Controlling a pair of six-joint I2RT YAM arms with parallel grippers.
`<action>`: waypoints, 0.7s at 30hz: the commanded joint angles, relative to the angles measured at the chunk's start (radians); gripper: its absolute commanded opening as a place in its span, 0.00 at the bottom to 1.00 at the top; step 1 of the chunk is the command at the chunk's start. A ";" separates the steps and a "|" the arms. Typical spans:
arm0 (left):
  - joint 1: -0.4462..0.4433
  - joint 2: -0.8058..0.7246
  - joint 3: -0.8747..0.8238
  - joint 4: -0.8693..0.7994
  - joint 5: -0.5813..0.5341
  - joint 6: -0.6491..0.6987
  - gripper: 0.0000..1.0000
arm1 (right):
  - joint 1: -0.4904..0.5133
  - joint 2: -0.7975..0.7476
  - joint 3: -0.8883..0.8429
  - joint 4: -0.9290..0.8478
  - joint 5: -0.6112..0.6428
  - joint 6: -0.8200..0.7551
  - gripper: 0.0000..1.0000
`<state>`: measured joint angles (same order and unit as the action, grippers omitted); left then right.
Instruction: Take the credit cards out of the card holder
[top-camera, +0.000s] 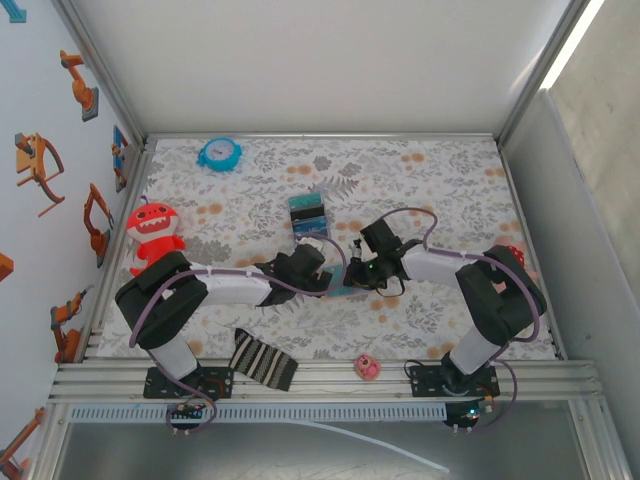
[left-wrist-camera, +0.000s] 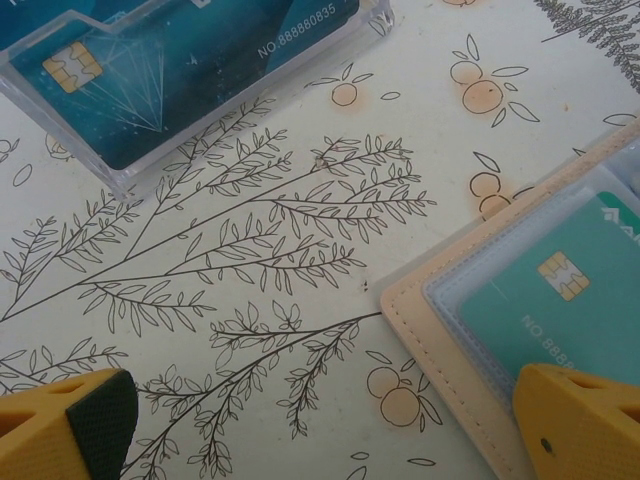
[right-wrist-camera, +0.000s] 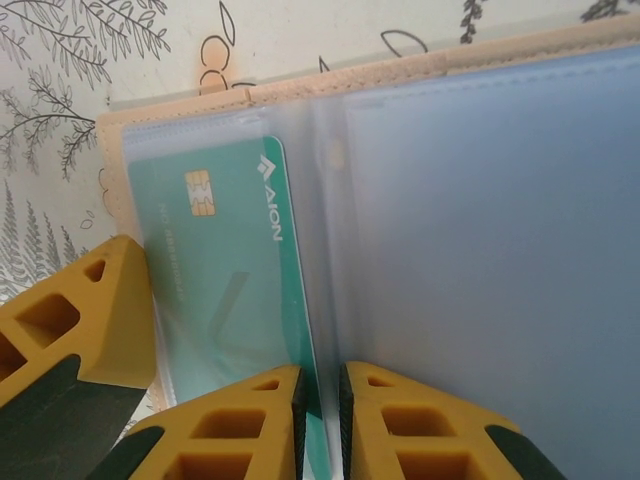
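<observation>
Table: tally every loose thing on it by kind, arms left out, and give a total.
Blue alarm clock: 1
Red plush monster: 1
Clear card box: 1
Card holder: 1
Striped cloth: 1
Small pink toy: 1
Red thing at the right edge, partly hidden: 1
Total: 7
</observation>
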<state>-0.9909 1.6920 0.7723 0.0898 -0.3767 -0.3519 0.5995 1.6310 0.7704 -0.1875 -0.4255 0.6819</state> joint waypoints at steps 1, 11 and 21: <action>-0.012 0.006 0.016 -0.055 -0.015 0.031 0.97 | -0.004 0.016 -0.024 0.059 -0.043 0.033 0.17; -0.018 0.012 0.022 -0.058 -0.022 0.034 0.97 | -0.010 0.002 -0.046 0.102 -0.070 0.053 0.13; -0.020 0.002 0.028 -0.070 -0.028 0.039 0.97 | -0.039 -0.016 -0.091 0.194 -0.123 0.098 0.14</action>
<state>-0.9962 1.6920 0.7853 0.0650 -0.4110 -0.3351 0.5640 1.6318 0.6949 -0.0387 -0.5320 0.7567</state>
